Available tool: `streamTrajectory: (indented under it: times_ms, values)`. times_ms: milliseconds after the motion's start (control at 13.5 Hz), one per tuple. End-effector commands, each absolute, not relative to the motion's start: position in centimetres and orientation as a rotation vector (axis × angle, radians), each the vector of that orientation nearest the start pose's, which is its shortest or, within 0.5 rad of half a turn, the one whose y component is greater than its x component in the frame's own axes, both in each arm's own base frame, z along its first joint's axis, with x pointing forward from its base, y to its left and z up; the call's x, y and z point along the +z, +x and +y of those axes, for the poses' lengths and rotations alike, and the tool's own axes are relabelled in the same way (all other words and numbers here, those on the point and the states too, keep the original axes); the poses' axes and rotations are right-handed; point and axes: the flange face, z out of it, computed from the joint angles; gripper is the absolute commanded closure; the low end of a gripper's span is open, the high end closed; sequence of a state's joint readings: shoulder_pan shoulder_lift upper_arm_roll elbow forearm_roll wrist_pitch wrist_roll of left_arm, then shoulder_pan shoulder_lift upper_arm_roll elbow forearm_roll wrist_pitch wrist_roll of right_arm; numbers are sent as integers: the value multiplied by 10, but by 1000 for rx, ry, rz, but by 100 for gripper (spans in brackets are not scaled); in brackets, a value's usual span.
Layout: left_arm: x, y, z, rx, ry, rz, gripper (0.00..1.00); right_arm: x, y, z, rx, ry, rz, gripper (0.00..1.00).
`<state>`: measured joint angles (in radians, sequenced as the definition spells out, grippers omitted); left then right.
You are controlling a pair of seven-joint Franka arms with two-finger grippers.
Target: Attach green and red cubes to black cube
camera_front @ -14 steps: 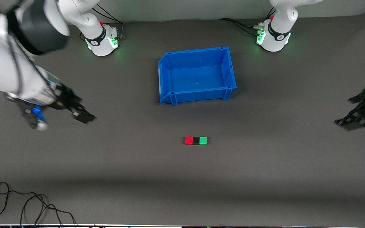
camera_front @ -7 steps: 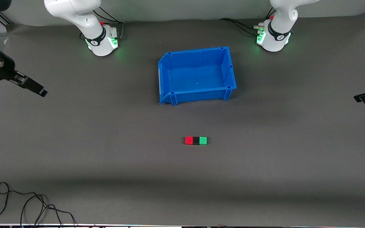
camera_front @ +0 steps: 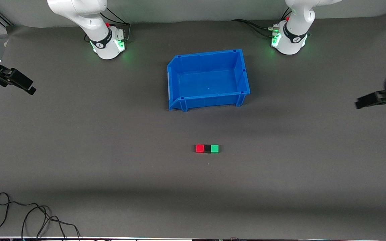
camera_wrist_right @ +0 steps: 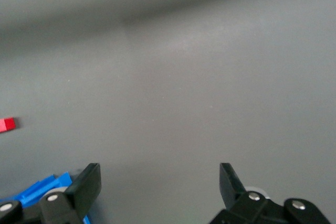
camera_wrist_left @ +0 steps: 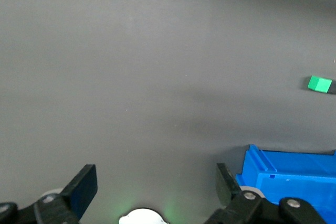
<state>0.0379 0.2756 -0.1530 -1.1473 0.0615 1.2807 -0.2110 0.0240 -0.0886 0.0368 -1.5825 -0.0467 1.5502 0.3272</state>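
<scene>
a: where are the cubes?
b: in one row on the table (camera_front: 79, 160), nearer the front camera than the blue bin (camera_front: 208, 79): red cube (camera_front: 199, 148), black cube (camera_front: 207, 149), green cube (camera_front: 214, 148), each touching the next.
a: and the grippers?
b: left gripper (camera_wrist_left: 156, 191) is up over the left arm's end of the table, fingers wide apart, holding nothing. right gripper (camera_wrist_right: 160, 186) is over the right arm's end, also spread and empty.

No words, numbers or brand names could be read on anything in view; the small marks on the arms' base collars were too tiny to make out.
</scene>
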Motion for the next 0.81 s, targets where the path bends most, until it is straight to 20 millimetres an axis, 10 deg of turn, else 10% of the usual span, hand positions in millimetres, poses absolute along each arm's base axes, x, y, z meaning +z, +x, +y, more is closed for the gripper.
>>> streamTrajectory:
  times_ms: [0, 221, 738]
  values:
    - [641, 590, -52, 196, -3068, 150, 0, 660, 524, 26, -82, -3141, 301, 0]
    - [629, 592, -26, 239, -3088, 196, 0, 644, 528, 32, -10, -3087, 238, 0]
    - [610, 549, -33, 137, -3078, 213, 0, 639, 529, 28, 5, -3106, 144, 0]
